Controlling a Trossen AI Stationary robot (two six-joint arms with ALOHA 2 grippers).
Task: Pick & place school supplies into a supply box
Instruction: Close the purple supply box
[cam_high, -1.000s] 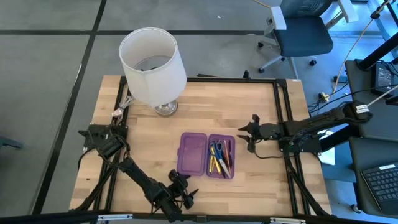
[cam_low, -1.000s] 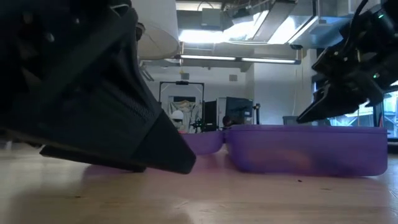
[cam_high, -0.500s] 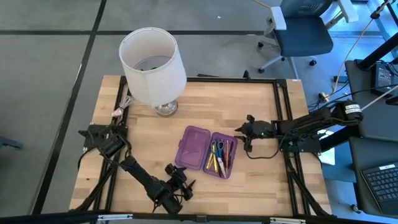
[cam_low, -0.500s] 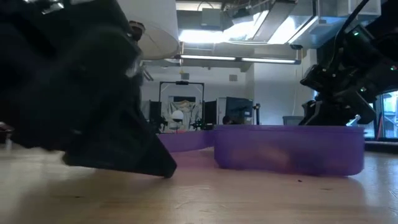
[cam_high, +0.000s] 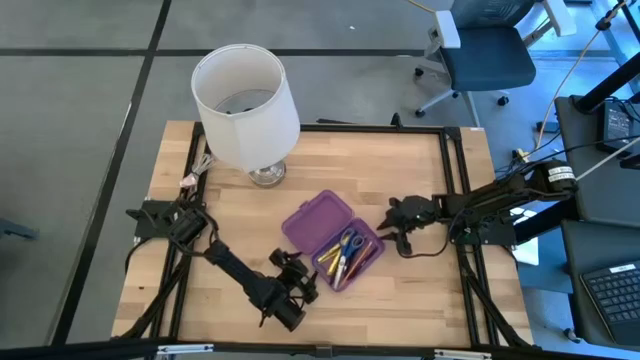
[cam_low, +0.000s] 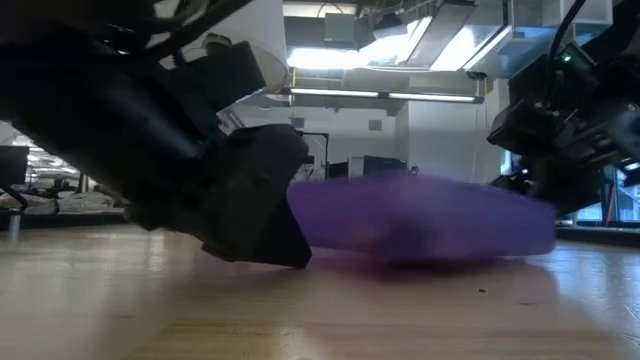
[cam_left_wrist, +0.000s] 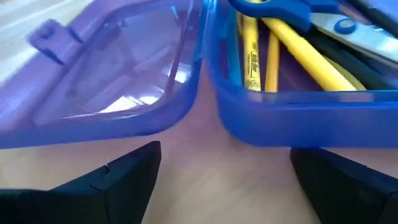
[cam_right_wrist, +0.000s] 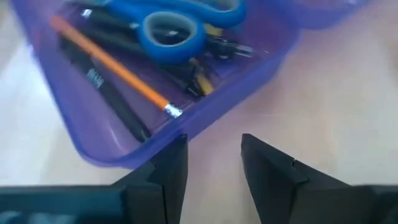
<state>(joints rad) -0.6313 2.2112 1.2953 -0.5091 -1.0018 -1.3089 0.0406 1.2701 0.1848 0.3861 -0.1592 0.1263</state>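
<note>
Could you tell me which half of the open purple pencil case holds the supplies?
The half nearer the right claw: it holds the blue-handled scissors with pens and pencils. The other half, toward the lamp, lies empty.

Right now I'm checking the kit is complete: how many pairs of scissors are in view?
1. The blue-handled scissors lie in the filled half of the purple pencil case, on top of the pens and pencils; anything beneath would be hidden.
</note>
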